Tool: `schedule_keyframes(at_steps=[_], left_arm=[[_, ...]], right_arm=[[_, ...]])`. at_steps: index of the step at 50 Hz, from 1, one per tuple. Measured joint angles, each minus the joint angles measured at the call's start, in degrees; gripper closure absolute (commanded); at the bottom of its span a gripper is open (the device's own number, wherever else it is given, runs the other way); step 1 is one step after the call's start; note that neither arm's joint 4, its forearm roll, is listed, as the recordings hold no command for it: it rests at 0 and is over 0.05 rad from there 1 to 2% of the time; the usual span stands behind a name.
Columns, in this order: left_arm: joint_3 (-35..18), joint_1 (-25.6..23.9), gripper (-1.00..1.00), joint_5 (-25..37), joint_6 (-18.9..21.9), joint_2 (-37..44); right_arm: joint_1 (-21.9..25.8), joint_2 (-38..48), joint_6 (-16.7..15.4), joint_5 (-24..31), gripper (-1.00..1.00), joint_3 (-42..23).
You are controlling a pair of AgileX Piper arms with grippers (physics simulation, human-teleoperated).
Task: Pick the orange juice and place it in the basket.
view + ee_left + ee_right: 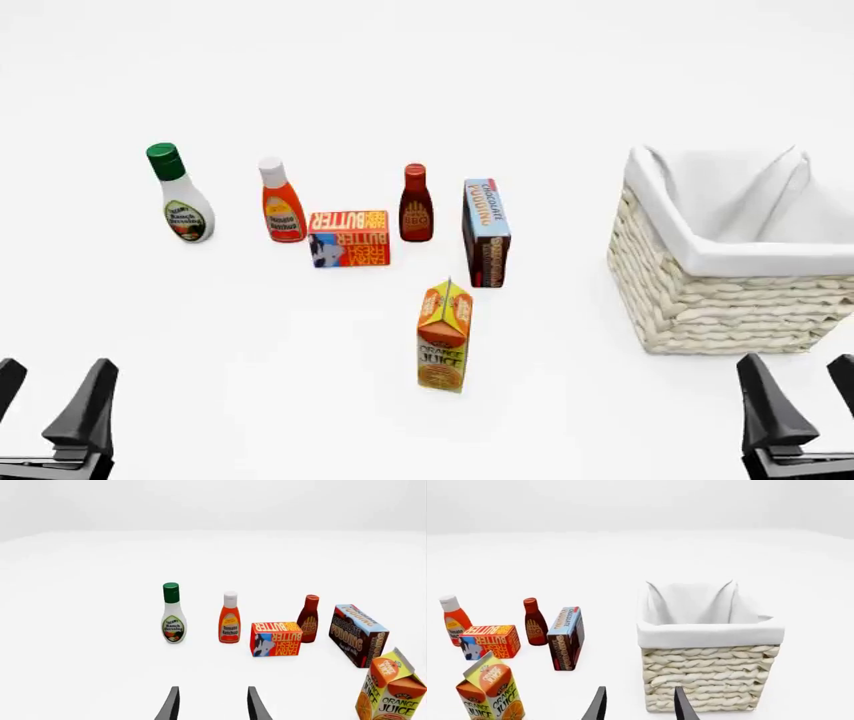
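Observation:
The orange juice [445, 337] is a small orange and yellow gable-top carton. It stands upright in the middle of the table, nearer to me than the other groceries, and also shows in both wrist views [390, 692] [490, 692]. To its right stands the basket [707, 300], woven cream wicker with a white cloth lining [710, 680]. My left gripper [47, 395] is open at the near left edge, far from the carton and holding nothing [212, 705]. My right gripper [807, 395] is open just in front of the basket, also holding nothing [639, 705].
Behind the carton runs a row of groceries: a ranch dressing bottle [178, 195], a ketchup bottle [280, 203], a flat butter box [350, 238], a dark sauce bottle [416, 205] and a tall chocolate pudding box [486, 232]. The pudding box stands closest to the carton.

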State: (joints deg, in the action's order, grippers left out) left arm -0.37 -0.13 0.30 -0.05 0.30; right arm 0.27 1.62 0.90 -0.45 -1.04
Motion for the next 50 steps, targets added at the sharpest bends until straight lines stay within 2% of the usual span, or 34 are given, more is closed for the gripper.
schedule_keyframes(at_steps=[10,17,28,35,50], left_arm=[[-0.02,-0.01,-1.00,0.01,0.00,0.01],[-0.02,-0.02,-1.00,-0.01,0.01,0.05],[-0.02,-0.02,-1.00,-0.07,0.01,0.10],[-0.01,-0.02,-1.00,-0.09,0.01,0.11],[-0.01,-0.02,-1.00,-0.10,0.02,0.12]], right_arm=[[2.79,14.96,2.97,-8.50,-1.00,-3.24],[4.42,23.95,5.85,-10.47,-1.00,-7.23],[6.39,32.34,10.41,-6.89,-1.00,-14.20],[7.82,36.26,14.43,-3.53,-1.00,-18.42],[13.50,45.15,22.13,1.82,-1.00,-26.75]])
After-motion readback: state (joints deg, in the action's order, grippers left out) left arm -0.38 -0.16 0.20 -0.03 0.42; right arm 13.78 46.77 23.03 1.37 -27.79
